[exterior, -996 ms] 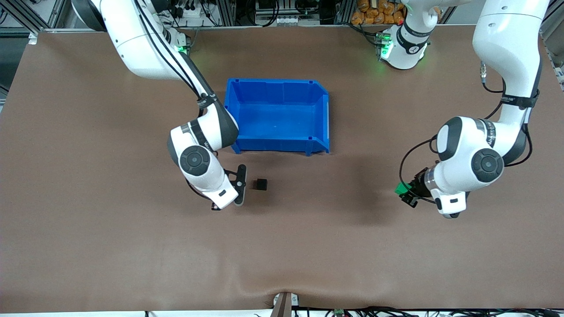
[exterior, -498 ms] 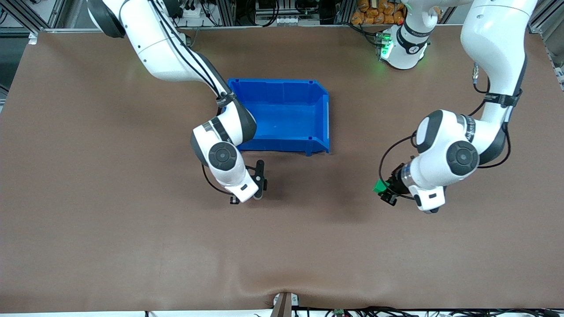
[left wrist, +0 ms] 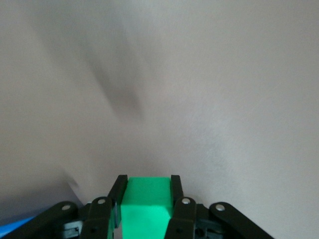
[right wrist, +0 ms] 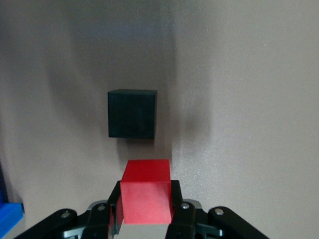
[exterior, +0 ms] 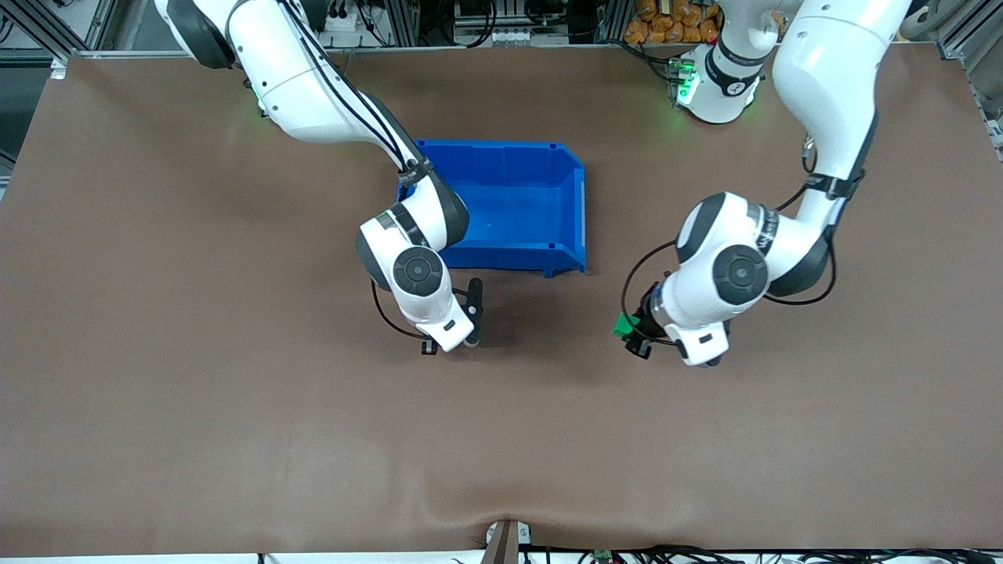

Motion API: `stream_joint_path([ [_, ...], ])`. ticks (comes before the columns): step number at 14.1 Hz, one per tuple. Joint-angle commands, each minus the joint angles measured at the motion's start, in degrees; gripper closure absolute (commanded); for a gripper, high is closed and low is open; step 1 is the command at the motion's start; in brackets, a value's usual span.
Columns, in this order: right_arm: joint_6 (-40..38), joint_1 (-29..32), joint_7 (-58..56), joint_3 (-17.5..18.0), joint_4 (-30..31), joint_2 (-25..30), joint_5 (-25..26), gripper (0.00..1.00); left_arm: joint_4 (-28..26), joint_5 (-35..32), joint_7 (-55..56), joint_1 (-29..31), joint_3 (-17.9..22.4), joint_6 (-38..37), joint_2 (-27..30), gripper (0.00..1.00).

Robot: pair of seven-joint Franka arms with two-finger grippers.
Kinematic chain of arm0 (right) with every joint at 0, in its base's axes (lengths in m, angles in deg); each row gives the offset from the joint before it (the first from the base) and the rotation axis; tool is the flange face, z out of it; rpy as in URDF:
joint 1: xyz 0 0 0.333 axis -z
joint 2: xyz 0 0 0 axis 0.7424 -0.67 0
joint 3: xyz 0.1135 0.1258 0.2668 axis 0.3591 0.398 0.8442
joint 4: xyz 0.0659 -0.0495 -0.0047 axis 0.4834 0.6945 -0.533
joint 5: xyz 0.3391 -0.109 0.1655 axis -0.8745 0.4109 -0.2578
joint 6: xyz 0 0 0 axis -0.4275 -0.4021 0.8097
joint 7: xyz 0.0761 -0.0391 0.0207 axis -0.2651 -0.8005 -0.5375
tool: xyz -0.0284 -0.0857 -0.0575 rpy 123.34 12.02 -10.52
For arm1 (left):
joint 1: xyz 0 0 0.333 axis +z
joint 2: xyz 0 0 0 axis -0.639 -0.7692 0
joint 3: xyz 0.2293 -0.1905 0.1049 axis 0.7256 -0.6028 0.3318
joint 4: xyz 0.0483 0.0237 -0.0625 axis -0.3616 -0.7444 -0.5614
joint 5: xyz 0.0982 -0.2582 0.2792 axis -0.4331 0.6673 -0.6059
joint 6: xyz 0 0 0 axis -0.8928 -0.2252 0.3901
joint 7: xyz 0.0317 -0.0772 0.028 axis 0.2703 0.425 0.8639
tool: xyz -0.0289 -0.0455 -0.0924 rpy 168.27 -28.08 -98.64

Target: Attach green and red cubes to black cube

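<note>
While my right arm reaches down from its base past the blue bin, my right gripper hangs low over the brown table, just nearer the front camera than the bin's front wall. In my right wrist view its two fingers are closed snugly on the red cube, one on each side face. The black cube sits flat on the table directly ahead of the red one, close to it but apart, with a strip of bare table between them. From the front camera the black cube is hidden under my right hand, and the red cube cannot be made out there either.

Toward the left arm's end of the table, my left arm bends down from its base and my left gripper hangs over open table, well apart from the bin and from my right gripper. It holds the green cube, which shows as a bright patch at the fingertips in the front view. In my left wrist view the fingers press against the green cube from both sides, and only bare table lies ahead of it, with a sliver of the bin at the edge of that view.
</note>
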Motion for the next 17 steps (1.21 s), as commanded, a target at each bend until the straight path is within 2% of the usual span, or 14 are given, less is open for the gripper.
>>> stream_joint_path([
  [1, -0.54, -0.42, 1.51, -0.38, -0.49, -0.33, 1.29, 1.0, 2.86, 0.55, 2.06, -1.32, 0.34, -0.81, -2.32, 1.0],
  [7, -0.1, -2.0, 5.28, -0.38, -0.67, -1.3, 1.02, 1.0, 3.65, 0.55, 5.75, -1.68, 0.34, -0.72, -4.08, 1.0],
  [8, -0.1, -2.0, 5.46, -0.38, -0.67, -1.39, 1.02, 0.91, 3.74, 0.55, 5.84, -1.76, 0.43, -0.72, -4.17, 1.0],
  [10, -0.01, -2.18, 6.08, -0.38, -0.67, -1.39, 1.02, 0.0, 4.09, 0.72, 5.93, -1.76, 0.34, -0.72, -4.43, 1.0],
  [17, -0.62, -1.48, 6.87, -0.47, -0.93, -0.6, 0.67, 0.0, 6.11, 0.73, 10.57, -4.92, 0.34, 1.29, -6.45, 1.0],
])
